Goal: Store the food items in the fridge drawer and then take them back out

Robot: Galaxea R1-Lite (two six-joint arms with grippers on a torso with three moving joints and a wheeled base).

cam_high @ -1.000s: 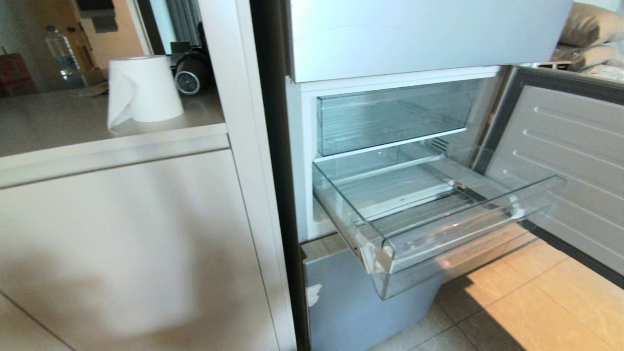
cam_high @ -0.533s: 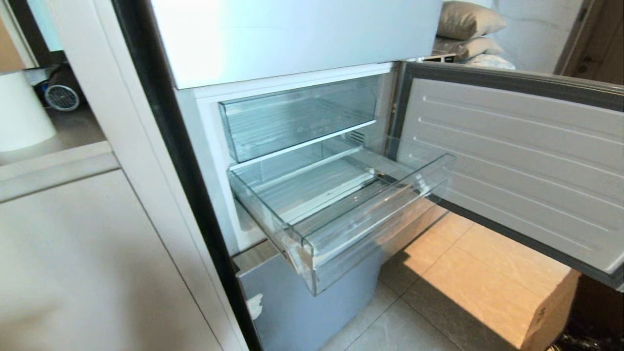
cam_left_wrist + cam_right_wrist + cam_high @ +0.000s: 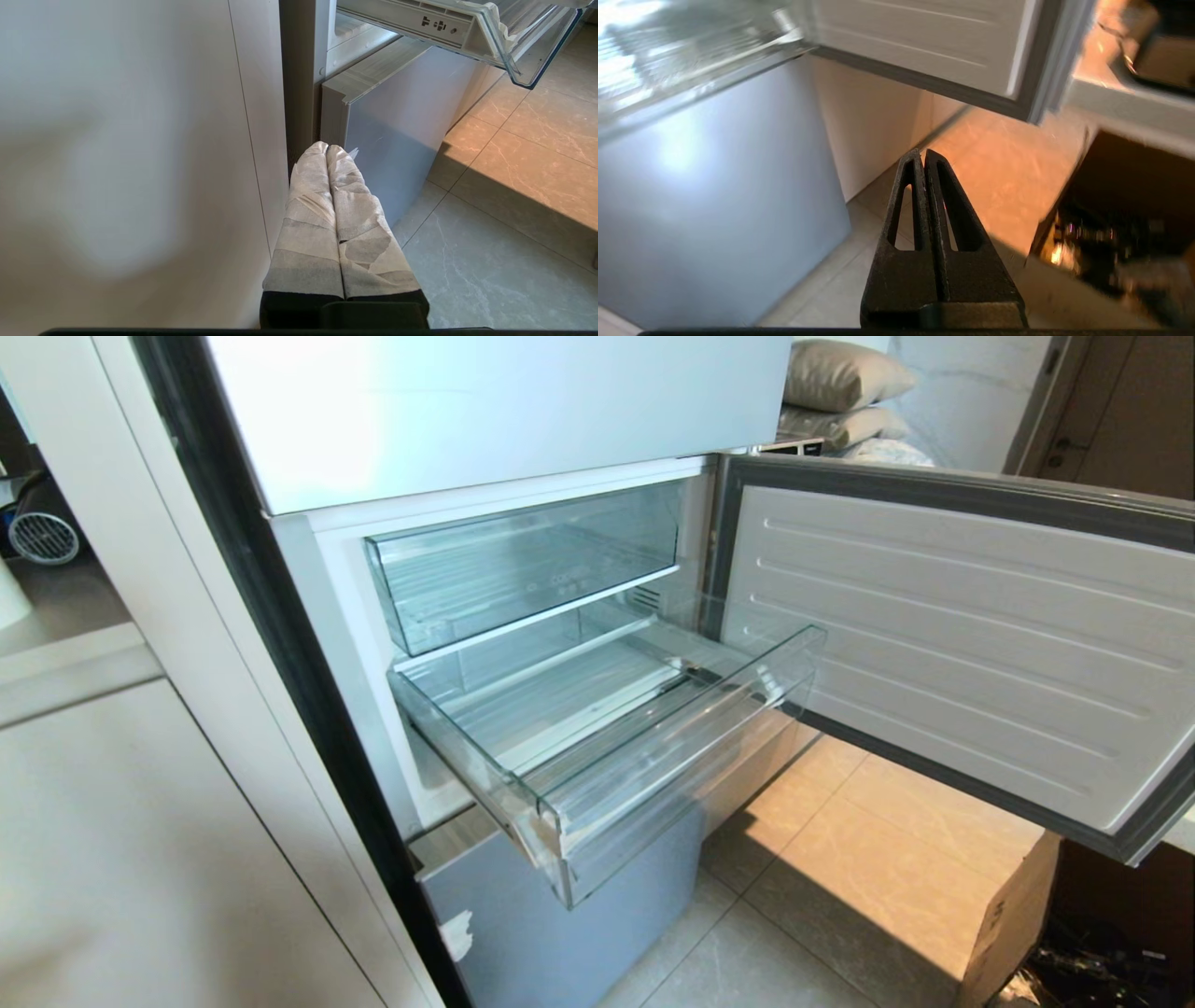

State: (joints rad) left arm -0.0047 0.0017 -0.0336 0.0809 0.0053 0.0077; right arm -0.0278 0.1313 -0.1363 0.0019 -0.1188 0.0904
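The fridge drawer (image 3: 674, 745) is pulled out of the open fridge, a wide clear bin with a ribbed floor and a whitish patch at its front left corner, and nothing lies in it. No food items are in view. Neither arm shows in the head view. My left gripper (image 3: 327, 148), wrapped in white tape, is shut and empty, low beside the cabinet side, with a corner of the drawer (image 3: 507, 44) above it. My right gripper (image 3: 923, 154), black, is shut and empty, low over the floor tiles beneath the drawer (image 3: 686, 56).
The fridge door (image 3: 934, 644) stands open to the right of the drawer. A second clear bin (image 3: 523, 569) sits above the drawer, a silver-blue panel (image 3: 579, 943) below it. A pale cabinet (image 3: 140, 859) stands left and a cardboard box (image 3: 1013, 919) on the tiled floor right.
The whole head view has swung to the right: the fridge now sits further left in the picture and the paper roll on the counter has almost left the frame. Nothing in the scene itself moved.
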